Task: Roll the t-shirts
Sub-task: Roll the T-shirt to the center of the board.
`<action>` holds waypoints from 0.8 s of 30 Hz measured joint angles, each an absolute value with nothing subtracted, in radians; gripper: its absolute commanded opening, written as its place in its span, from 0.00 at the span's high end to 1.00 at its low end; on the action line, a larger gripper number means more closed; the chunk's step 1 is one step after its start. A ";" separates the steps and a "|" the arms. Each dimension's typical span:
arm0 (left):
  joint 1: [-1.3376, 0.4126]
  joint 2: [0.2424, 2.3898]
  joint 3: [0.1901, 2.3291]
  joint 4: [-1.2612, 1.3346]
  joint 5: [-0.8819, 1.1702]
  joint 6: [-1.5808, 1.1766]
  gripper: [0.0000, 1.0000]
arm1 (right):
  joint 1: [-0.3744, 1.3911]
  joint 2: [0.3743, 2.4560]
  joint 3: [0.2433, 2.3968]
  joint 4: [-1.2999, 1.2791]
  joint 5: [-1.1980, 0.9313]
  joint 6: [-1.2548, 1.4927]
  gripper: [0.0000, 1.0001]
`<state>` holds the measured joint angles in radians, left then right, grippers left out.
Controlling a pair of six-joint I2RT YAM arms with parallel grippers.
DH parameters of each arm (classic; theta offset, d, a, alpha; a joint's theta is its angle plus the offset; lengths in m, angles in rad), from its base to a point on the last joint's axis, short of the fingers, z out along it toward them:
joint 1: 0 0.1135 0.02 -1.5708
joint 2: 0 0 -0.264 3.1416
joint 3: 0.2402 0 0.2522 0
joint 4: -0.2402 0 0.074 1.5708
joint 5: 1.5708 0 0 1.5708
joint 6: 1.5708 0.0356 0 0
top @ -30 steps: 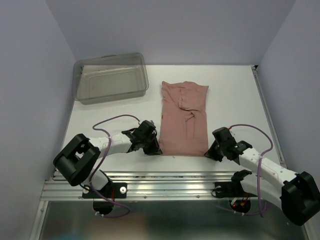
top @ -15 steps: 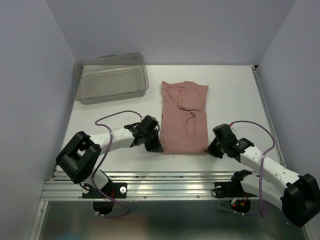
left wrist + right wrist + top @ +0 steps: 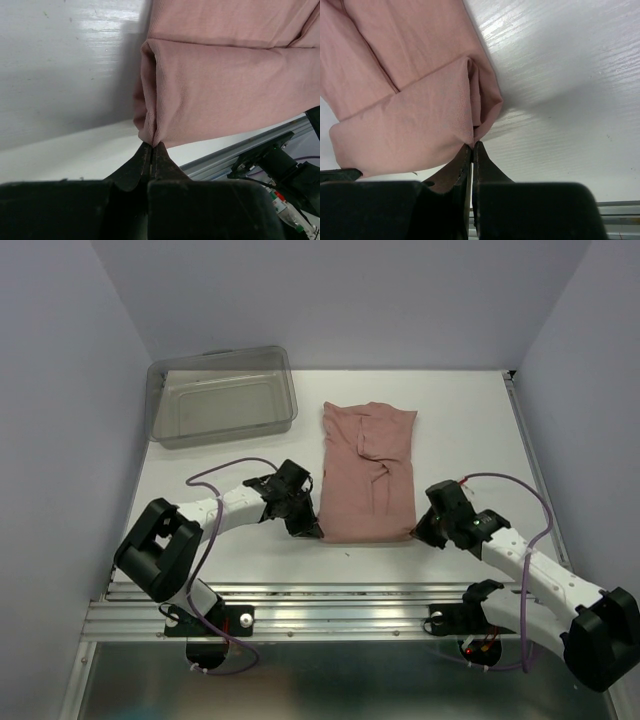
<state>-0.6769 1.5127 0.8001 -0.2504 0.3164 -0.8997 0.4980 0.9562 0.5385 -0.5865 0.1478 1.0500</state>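
Observation:
A dusty-pink t-shirt (image 3: 368, 465) lies folded into a long strip on the white table, its near end raised a little. My left gripper (image 3: 312, 530) is shut on the near left corner of the t-shirt (image 3: 210, 85), pinching the folded edge between its fingertips. My right gripper (image 3: 418, 532) is shut on the near right corner of the t-shirt (image 3: 410, 120). Both corners are lifted slightly off the table. No printed graphic shows.
A clear plastic bin (image 3: 222, 396) stands at the back left of the table (image 3: 470, 430). Grey walls close in both sides and the back. A metal rail (image 3: 330, 605) runs along the near edge by the arm bases.
Both grippers have risen a little, carrying the near end of the t-shirt with them.

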 measured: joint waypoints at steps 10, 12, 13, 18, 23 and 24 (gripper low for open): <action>-0.647 1.557 0.887 -0.302 0.331 -0.887 1.00 | 0.498 0.993 0.584 -0.595 0.181 1.035 0.99; -0.637 1.570 0.907 -0.315 0.330 -0.880 1.00 | 0.498 0.999 0.596 -0.595 0.189 1.028 0.99; -0.635 1.574 0.913 -0.317 0.331 -0.879 1.00 | 0.496 1.003 0.603 -0.596 0.191 1.024 0.99; -0.622 1.610 0.970 -0.343 0.329 -0.865 1.00 | 0.487 1.031 0.632 -0.595 0.207 1.005 0.99; -0.613 1.647 1.005 -0.351 0.328 -0.854 1.00 | 0.467 1.062 0.658 -0.594 0.218 0.983 0.99; -0.610 1.655 1.011 -0.353 0.328 -0.852 1.00 | 0.462 1.068 0.661 -0.591 0.219 0.978 0.99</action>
<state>-0.6102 1.6550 1.0111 -0.3531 0.3283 -0.8524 0.4618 1.0683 0.6613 -0.5915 0.2188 0.9779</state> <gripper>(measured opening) 0.059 0.039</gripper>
